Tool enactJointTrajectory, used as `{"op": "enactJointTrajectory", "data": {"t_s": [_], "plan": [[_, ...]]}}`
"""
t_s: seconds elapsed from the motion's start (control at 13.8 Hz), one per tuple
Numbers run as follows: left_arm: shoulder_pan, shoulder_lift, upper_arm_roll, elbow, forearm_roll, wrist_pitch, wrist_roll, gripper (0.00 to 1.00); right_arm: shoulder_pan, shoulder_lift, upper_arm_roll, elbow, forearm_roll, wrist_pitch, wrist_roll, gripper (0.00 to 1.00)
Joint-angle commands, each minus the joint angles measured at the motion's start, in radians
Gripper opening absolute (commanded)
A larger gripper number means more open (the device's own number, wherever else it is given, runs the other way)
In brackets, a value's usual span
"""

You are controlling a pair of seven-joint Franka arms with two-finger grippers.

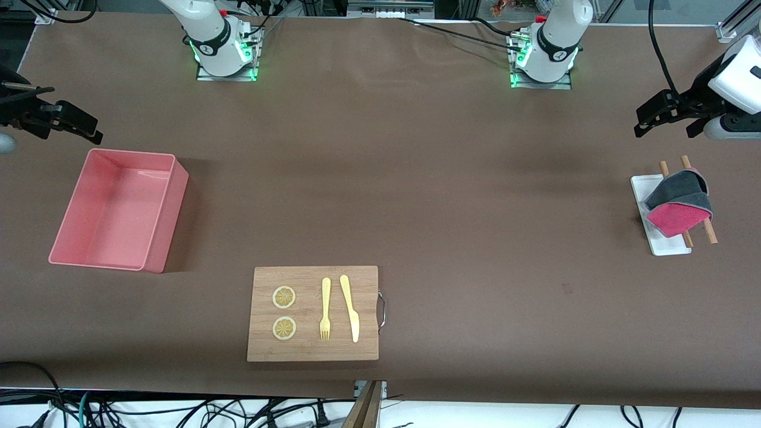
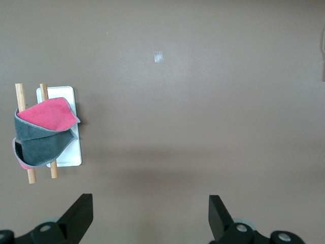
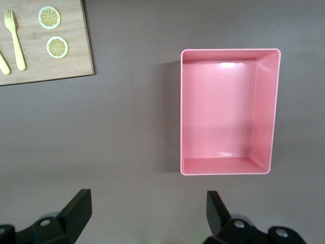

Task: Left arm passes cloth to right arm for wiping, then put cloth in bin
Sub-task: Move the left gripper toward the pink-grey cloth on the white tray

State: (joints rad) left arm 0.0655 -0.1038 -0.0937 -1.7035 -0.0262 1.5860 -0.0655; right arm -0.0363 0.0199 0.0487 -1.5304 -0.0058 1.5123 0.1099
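Task status: not yet begun.
The folded grey-and-crimson cloth lies ungrasped; left hand and right hand are held wide; the pink rectangular plastic bin is empty.

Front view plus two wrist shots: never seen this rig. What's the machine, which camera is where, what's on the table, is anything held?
Two robot arms bolted along one edge of a brown table. The wide picture comes from a high camera facing them; the other two come from cameras on each arm's wrist, looking down past the fingers.

The left gripper is open and holds nothing, over the table near the cloth, grey and pink, which is draped over two wooden sticks on a small white tray. The right gripper is also open and holds nothing, near the pink bin, which has nothing in it.

Nearer the front camera lies a wooden cutting board carrying two lemon slices, a yellow fork and a yellow knife.
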Motion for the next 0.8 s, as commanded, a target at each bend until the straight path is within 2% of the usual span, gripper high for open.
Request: {"op": "enactJointTrajectory", "data": {"t_s": [0.0,0.73], "plan": [[0.002,-0.014,-0.003,-0.002,-0.023,-0.026,0.010,1.00,-0.010,0.005,0.005,0.013,0.009,-0.004,-0.016,1.00],[-0.004,0.019,-0.006,-0.002,-0.015,-0.072,0.004,1.00,-0.010,0.005,0.005,0.013,0.009,-0.009,-0.015,1.00]]}}
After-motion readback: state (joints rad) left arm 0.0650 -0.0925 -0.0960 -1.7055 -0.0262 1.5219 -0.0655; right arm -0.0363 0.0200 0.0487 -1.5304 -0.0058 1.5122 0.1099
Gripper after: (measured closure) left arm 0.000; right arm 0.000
